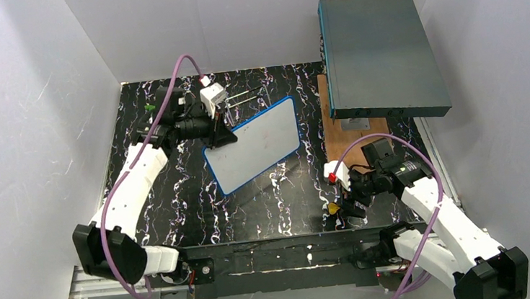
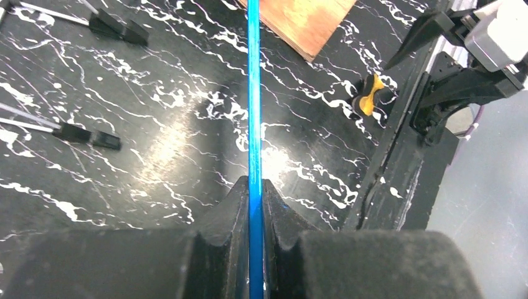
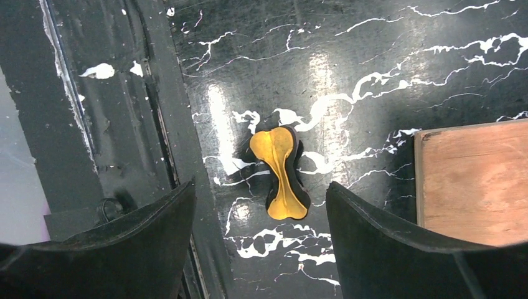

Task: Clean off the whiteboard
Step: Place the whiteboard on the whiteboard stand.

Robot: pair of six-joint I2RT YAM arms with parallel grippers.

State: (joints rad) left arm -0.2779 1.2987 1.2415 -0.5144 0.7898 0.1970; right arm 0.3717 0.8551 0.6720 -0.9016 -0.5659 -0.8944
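Observation:
The whiteboard [image 1: 254, 144], blue-framed with a greyish-white face and faint smudges, is held tilted over the middle of the black marbled table. My left gripper [image 1: 222, 134] is shut on its left edge. In the left wrist view the blue frame [image 2: 253, 93] runs edge-on between the closed fingers of that gripper [image 2: 253, 187]. A yellow, bone-shaped eraser [image 3: 281, 171] with a black underside lies flat near the table's front edge [image 1: 334, 207]. My right gripper [image 3: 260, 184] hovers open just above it, fingers wide apart and touching nothing [image 1: 345, 211].
A large grey-teal box [image 1: 381, 56] rests on a wooden board [image 1: 347, 131] at the back right; the board's corner [image 3: 473, 180] is close to the eraser. Two black feet on metal rods [image 2: 87, 134] stick out from behind the whiteboard. The front rail [image 3: 155, 124] runs beside the eraser.

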